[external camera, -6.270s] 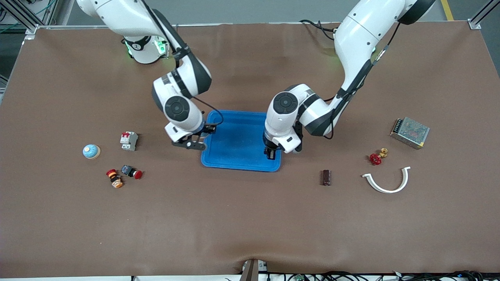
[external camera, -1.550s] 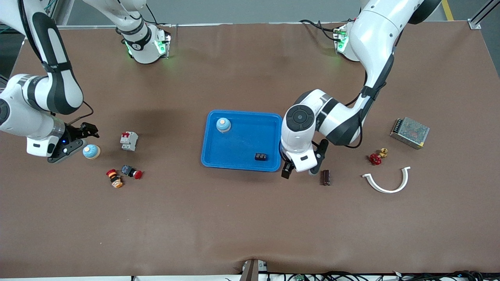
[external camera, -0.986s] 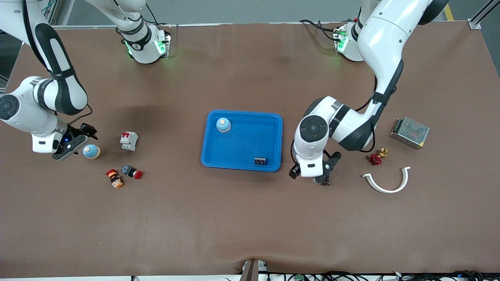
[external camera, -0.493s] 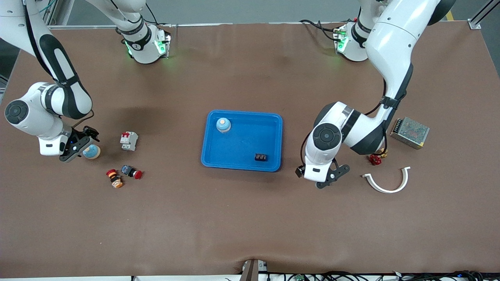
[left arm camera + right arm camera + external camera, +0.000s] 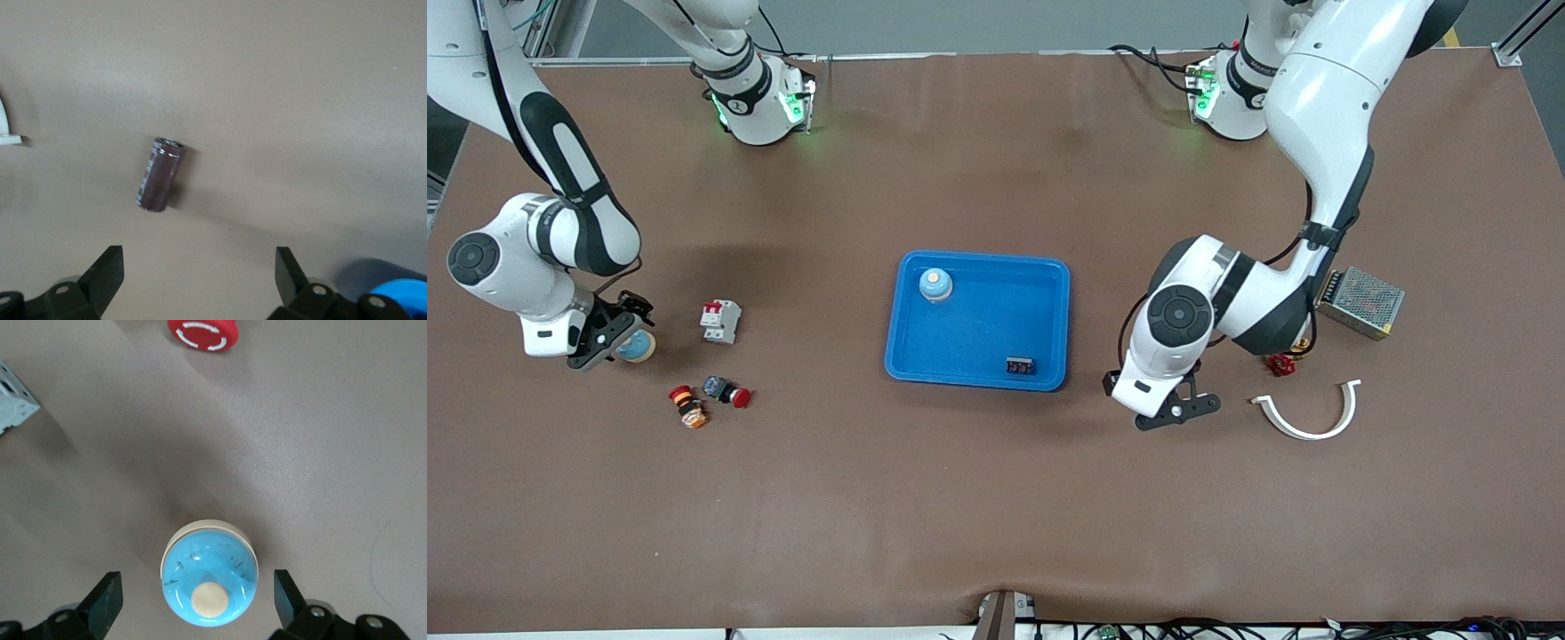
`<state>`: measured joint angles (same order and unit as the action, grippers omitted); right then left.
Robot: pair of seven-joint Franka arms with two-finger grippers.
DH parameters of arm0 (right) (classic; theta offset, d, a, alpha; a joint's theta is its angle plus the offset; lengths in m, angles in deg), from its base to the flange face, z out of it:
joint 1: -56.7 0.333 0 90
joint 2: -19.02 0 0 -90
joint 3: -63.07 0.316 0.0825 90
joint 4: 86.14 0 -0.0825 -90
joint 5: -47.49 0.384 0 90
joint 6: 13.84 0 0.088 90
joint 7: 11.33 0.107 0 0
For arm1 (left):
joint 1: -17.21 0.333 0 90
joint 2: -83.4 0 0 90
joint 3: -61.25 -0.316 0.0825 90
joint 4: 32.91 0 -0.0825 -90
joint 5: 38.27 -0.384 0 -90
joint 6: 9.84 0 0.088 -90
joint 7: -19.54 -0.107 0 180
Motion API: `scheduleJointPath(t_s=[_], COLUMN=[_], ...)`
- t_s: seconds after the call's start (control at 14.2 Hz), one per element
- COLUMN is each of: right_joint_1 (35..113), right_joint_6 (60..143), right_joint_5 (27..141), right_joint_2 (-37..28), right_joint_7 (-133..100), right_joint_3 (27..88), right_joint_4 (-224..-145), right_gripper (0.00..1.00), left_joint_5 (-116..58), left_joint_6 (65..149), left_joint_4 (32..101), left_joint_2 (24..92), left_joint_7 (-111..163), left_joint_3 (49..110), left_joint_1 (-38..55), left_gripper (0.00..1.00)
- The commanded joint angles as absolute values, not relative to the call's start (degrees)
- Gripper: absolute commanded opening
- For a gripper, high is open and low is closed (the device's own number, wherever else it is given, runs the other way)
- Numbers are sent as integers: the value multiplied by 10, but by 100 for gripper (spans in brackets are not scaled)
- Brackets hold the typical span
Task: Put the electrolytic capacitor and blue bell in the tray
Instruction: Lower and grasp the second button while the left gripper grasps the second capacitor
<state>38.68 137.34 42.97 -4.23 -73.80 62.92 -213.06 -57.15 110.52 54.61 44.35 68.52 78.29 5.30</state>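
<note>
Brown desk (image 5: 996, 498) w/ bright blue tray (image 5: 1049, 271) mid-desk. Toward right arm's end: blue bell (image 5: 640, 347), white breaker w/ red lever (image 5: 720, 321), red push-button (image 5: 727, 391), red/orange button (image 5: 687, 405). Toward left arm's end: metal mesh box (image 5: 1363, 302), red valve (image 5: 1282, 363), white curved clip (image 5: 1307, 414), dark brown capacitor (image 5: 161, 175) lying on its side.

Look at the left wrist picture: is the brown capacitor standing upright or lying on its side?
Lying on its side. The brown capacitor shows its long body flat on the table, under the open left end effector.
</note>
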Motion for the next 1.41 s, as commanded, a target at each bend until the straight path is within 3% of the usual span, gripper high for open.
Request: scheduleJointPath(t_s=[0.0,0.35,0.92,1.34], right_joint_1=[371,366,359,359], right_joint_6=[1379,1390,1415,1419], right_joint_5=[418,417,417,418], right_joint_2=[-47,-57,-75,-81], right_joint_7=[-746,-750,-761,-760], right_joint_3=[640,640,640,641], right_joint_4=[-2129,-2129,-2127,-2126], right_gripper=[100,100,100,100], left_joint_5=[-591,-592,-591,-591], left_joint_6=[1127,1244,1274,1345], left_joint_4=[594,702,737,744], left_joint_2=[474,514,508,478], left_joint_7=[652,540,428,398], left_joint_3=[790,793,816,816], left_joint_1=[80,128,163,173], left_gripper=[100,100,100,100])
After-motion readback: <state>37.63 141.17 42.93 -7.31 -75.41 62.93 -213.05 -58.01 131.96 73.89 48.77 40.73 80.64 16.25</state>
